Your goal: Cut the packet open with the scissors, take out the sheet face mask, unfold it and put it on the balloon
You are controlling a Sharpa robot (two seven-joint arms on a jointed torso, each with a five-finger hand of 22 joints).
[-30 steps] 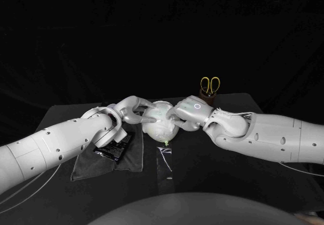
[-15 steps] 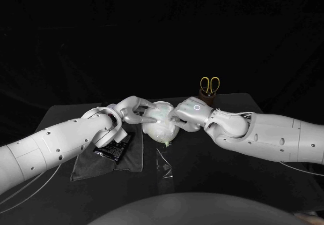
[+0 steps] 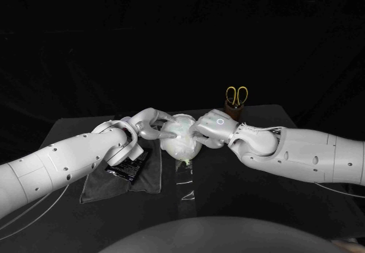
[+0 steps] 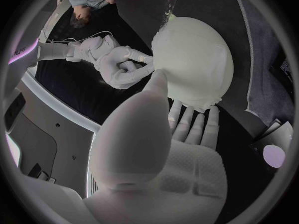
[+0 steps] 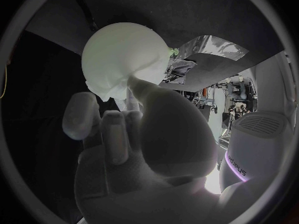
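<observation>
- The balloon (image 3: 185,149) is seen in the head view at mid-table, between the two hands, with its knotted end turned toward the robot.
- The sheet face mask (image 3: 175,130) is draped over the balloon's upper part, and its ragged edge is made plain in the left wrist view.
- The left hand (image 3: 148,124) is clasped on the balloon's left side. In the left wrist view its fingers (image 4: 193,124) are cupped under the balloon and its thumb is laid against the mask-covered surface.
- The right hand (image 3: 212,127) is clasped on the balloon's right side. In the right wrist view its thumb is pressed to the balloon while the other fingers (image 5: 115,132) are curled just beneath it.
- The right hand is also caught from the front in the left wrist view, its fingertips touching the mask's edge.
- The balloon's small green knot (image 5: 175,51) is resolved in the right wrist view. Just beside it lies a silvery strip (image 5: 209,47), which the head view places on the table in front of the balloon.
- The scissors (image 3: 237,97) are given by the head view. They stand handles-up in a brown holder (image 3: 234,110) just beyond the right hand.
- A black packet (image 3: 127,166) is shown lying on a grey cloth (image 3: 114,182) by the left forearm, near the balloon but apart from it.
</observation>
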